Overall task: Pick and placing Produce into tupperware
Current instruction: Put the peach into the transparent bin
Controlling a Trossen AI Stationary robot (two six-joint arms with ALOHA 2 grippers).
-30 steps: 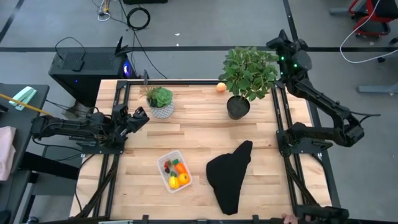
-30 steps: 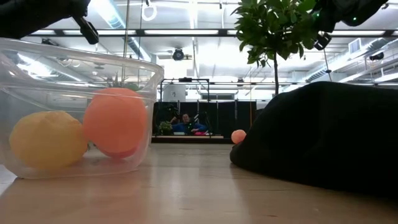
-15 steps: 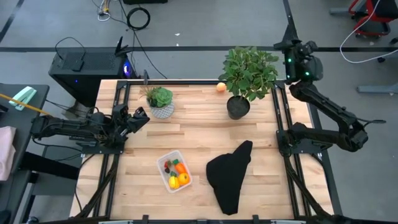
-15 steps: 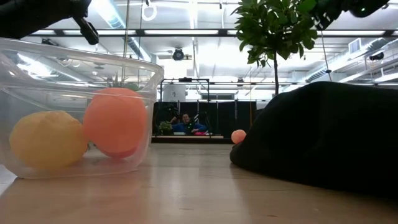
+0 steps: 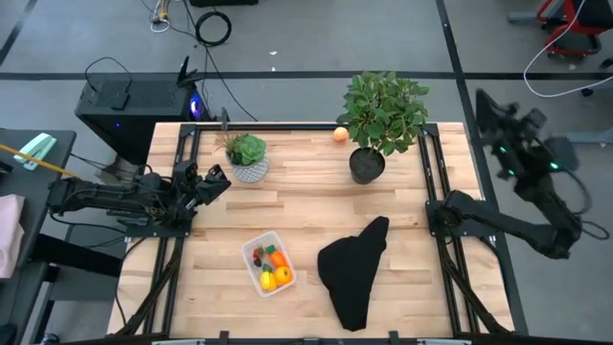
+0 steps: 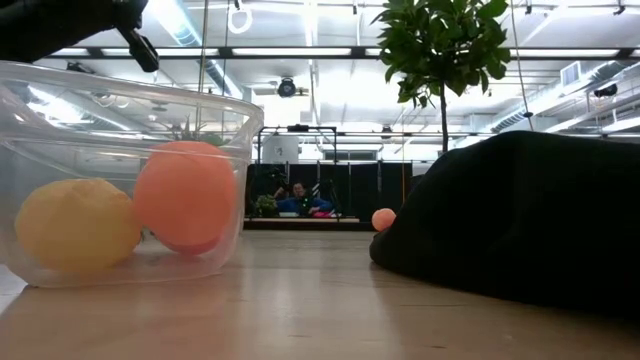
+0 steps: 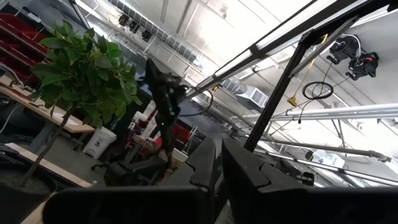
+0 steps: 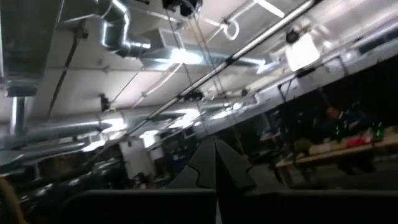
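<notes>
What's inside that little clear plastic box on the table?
The clear rectangular plastic container holds tiny toy produce: a yellow piece, orange ones and a red bit. Anything beneath those pieces is hidden.

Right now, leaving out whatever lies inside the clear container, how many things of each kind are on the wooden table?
Green leafy potted plants: 2
Black cloth: 1
Clear rectangular plastic container: 1
Small orange toy fruit, loose by the far edge: 1
Total: 5
</notes>
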